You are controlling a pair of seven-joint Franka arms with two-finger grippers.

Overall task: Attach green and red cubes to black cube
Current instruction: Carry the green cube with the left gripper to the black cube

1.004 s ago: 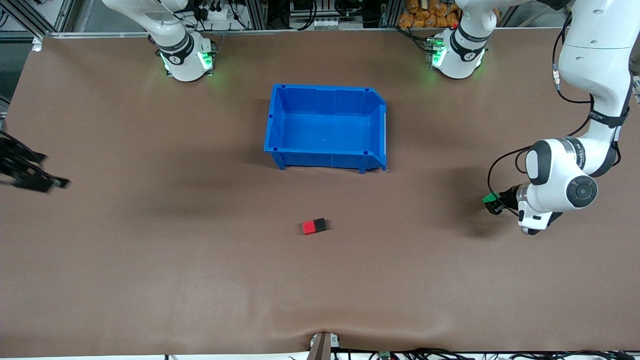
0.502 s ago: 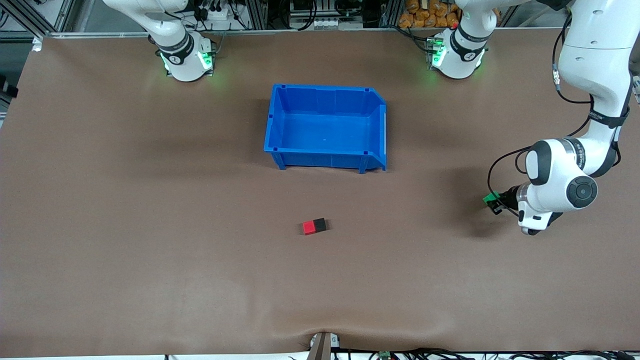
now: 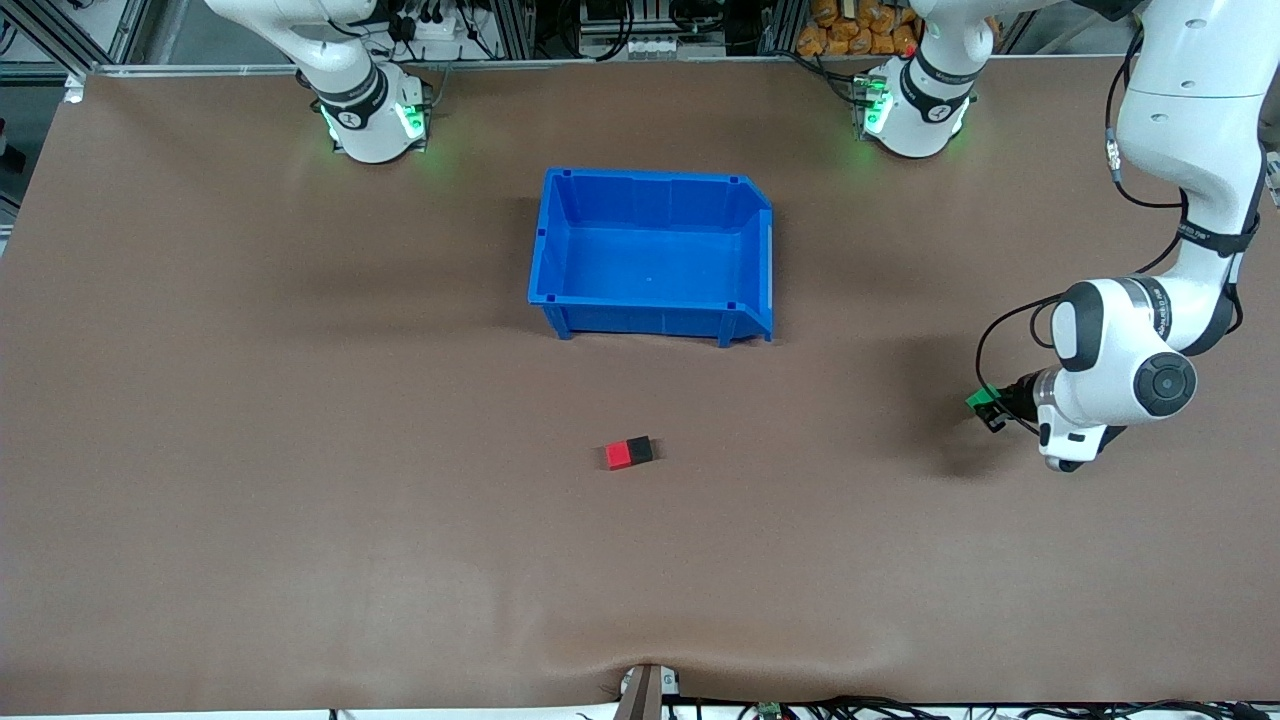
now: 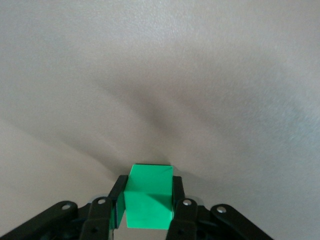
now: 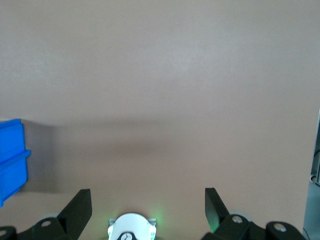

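Note:
The red cube (image 3: 618,456) and the black cube (image 3: 640,450) sit joined side by side on the brown table, nearer to the front camera than the blue bin. Low over the table at the left arm's end, my left gripper (image 3: 987,407) is shut on the green cube (image 3: 979,398). In the left wrist view the green cube (image 4: 148,196) fills the gap between the fingers of the left gripper (image 4: 148,182). My right gripper (image 5: 148,206) is out of the front view; its wrist view shows it open and empty, above bare table.
The blue bin (image 3: 554,240) stands open-topped and empty in the middle of the table, toward the robots' bases; one corner of the bin (image 5: 11,160) shows in the right wrist view. The right arm's base (image 3: 370,118) and the left arm's base (image 3: 915,108) stand at the table's edge.
The right gripper has gone out of the front view past the right arm's end of the table. The left gripper's fingers have closed on the green cube; it has hardly moved.

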